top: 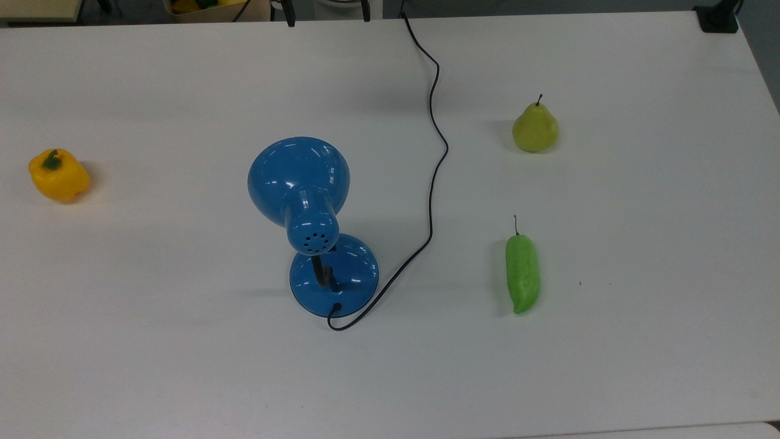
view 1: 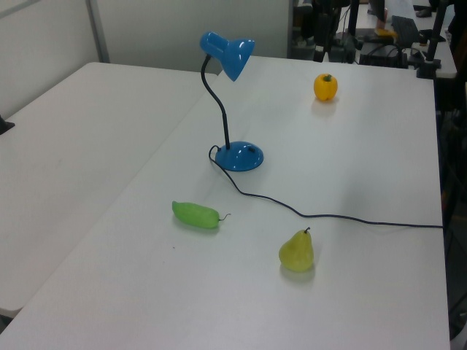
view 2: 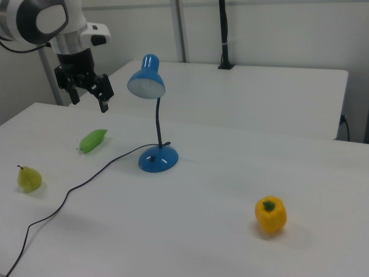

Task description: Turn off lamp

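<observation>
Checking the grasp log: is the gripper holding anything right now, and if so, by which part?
Nothing is held. The gripper hangs open in the air, apart from the glossy blue desk lamp and above the white table.

Yellow bell pepper (top: 58, 175): on the white table (top: 640, 366), top view's 9 o'clock edge, well apart from the rest.
Pear (top: 535, 127): upright, top view's 2 o'clock.
Green chilli-shaped vegetable (top: 522, 274): lying flat, at the pear's 6 o'clock, apart from it.
</observation>
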{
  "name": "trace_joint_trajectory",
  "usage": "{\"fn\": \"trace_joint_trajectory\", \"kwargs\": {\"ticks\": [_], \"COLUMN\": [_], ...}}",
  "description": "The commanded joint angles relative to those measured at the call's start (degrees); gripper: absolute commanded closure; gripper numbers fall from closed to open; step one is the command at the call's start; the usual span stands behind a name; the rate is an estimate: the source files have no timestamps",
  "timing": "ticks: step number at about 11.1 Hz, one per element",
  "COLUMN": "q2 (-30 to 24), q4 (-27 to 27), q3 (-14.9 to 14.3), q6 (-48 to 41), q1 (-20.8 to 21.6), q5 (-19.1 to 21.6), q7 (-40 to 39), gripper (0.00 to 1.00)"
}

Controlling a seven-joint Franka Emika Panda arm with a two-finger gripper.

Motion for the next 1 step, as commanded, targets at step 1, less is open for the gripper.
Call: {"fn": "trace_joint_trajectory", "kwargs": {"ticks": [1], "q2": [-0.74], "q4": [-1.25], "q3": [-0.62], "q6": [0.71], "q1": [0.65], "q5": [-0.64], "q7": [-1.42], "gripper": [0.0]}}
